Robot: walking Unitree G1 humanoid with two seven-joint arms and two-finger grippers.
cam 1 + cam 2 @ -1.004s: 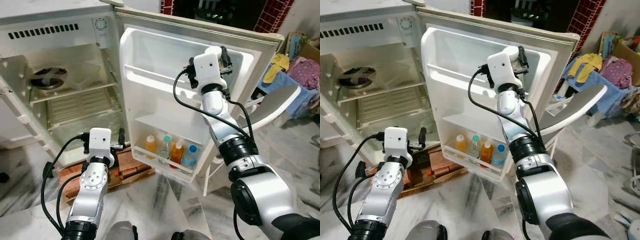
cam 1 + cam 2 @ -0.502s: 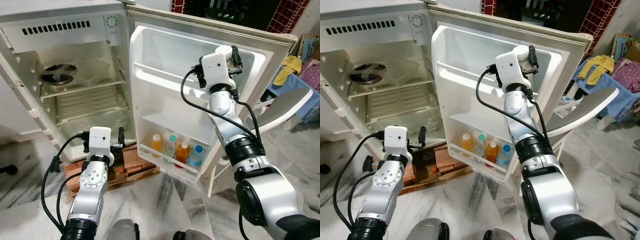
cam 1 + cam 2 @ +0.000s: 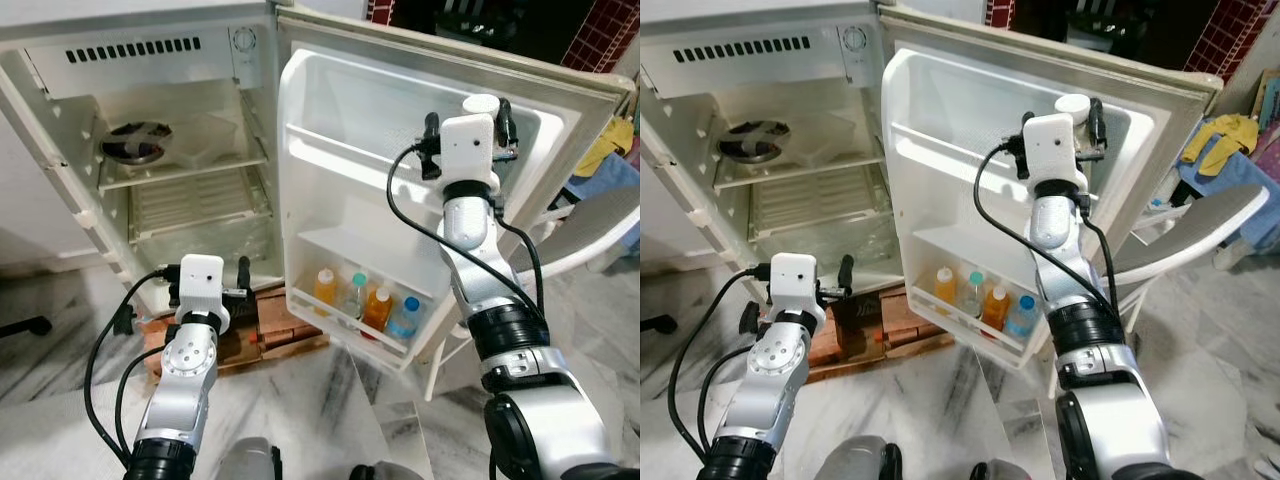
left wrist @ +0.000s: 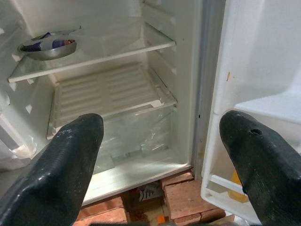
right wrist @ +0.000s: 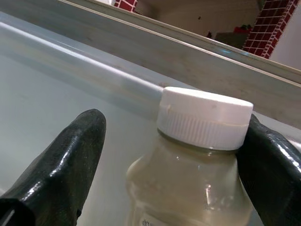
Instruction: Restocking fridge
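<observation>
The fridge [image 3: 160, 190] stood open with its door [image 3: 350, 140] swung wide, four bottles [image 3: 368, 305] lined up in the lowest door rack and a metal bowl [image 3: 135, 142] on an inner shelf. The right pincer [image 3: 470, 105] was raised before the upper door shelf, its fingers [image 5: 56, 160] set loosely either side of a white-capped bottle [image 5: 197, 179] of pale liquid, while the left pincer [image 3: 243, 275] hung low by the cabinet, spread and empty. With one finger apparently clear of the bottle, it could well slip or tip against the shelf rail while going in.
</observation>
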